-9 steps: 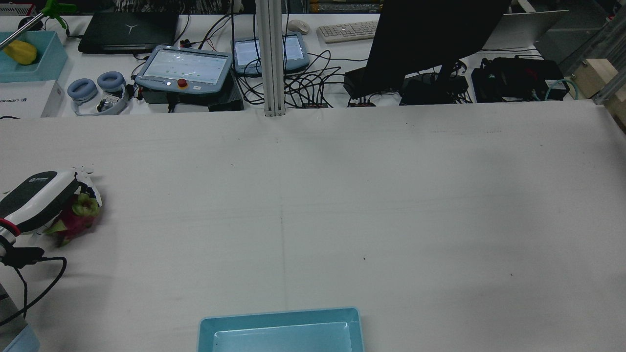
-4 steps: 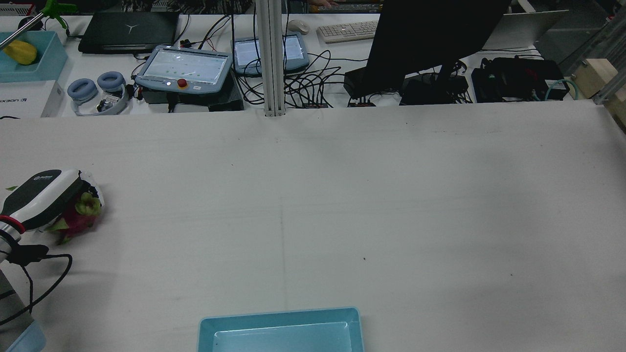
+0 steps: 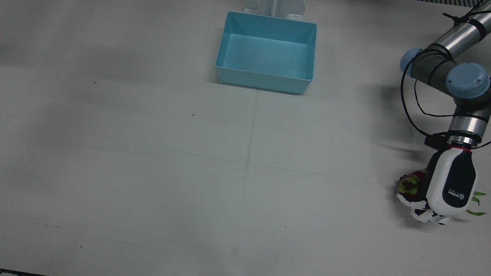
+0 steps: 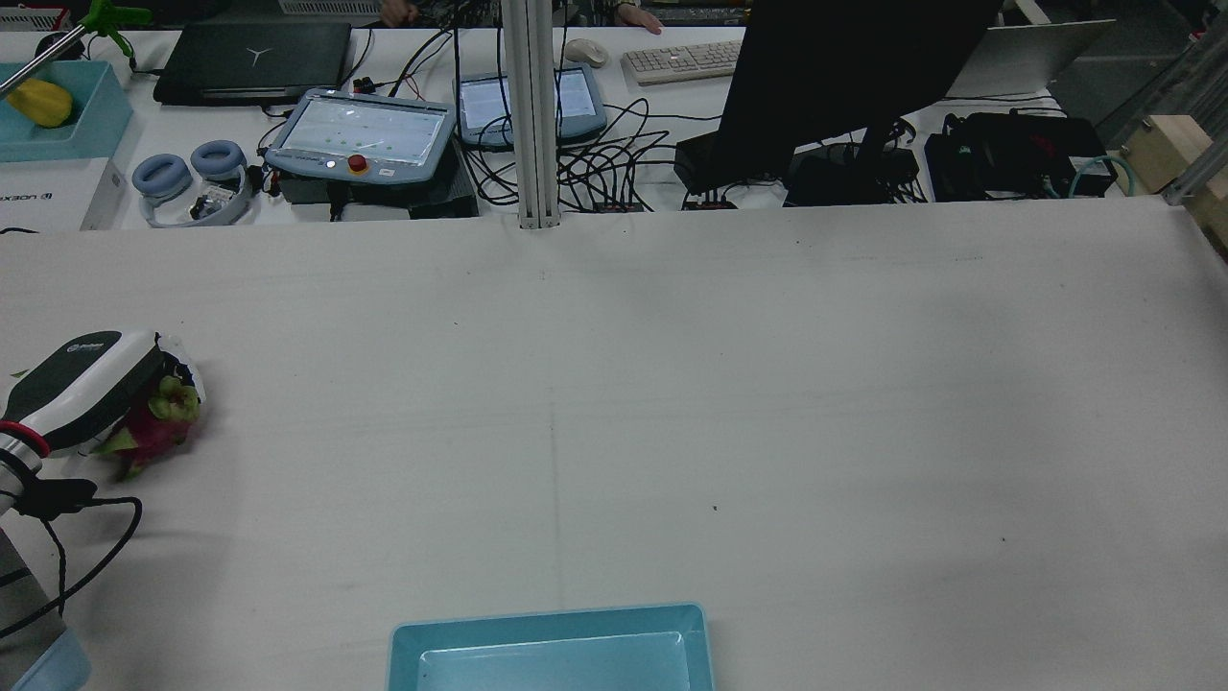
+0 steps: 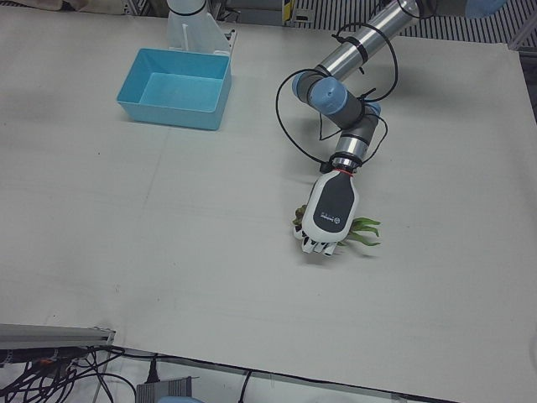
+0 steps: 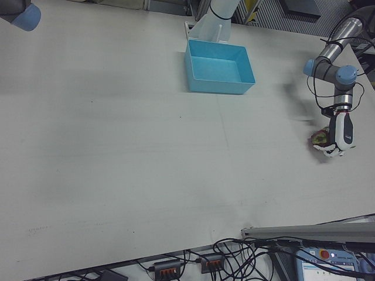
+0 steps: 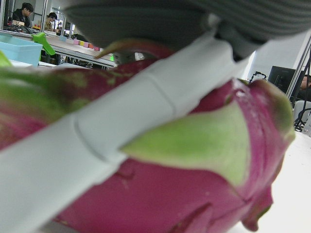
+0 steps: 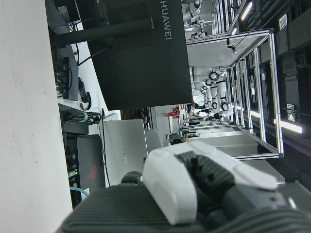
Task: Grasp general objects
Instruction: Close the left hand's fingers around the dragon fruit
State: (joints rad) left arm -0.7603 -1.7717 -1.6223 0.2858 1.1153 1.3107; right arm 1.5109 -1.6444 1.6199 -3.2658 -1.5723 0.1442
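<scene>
The left hand is still low, fingers curled around the dragon fruit, far from the bin; grasp seems nearly secured.

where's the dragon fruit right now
The dragon fruit lies at the table's far left in the rear view, under the left hand, far from the bin.

Soft, even light falls from above on the pale surface. It looks a bit gray and dull. Faint wide shadows lie at about 10 o'clock in the front view. A darker shadow sits beside the left arm. The left hand view is very blurry: the dragon fruit and fingers are too close. The right hand view seems sharper far away.
</scene>
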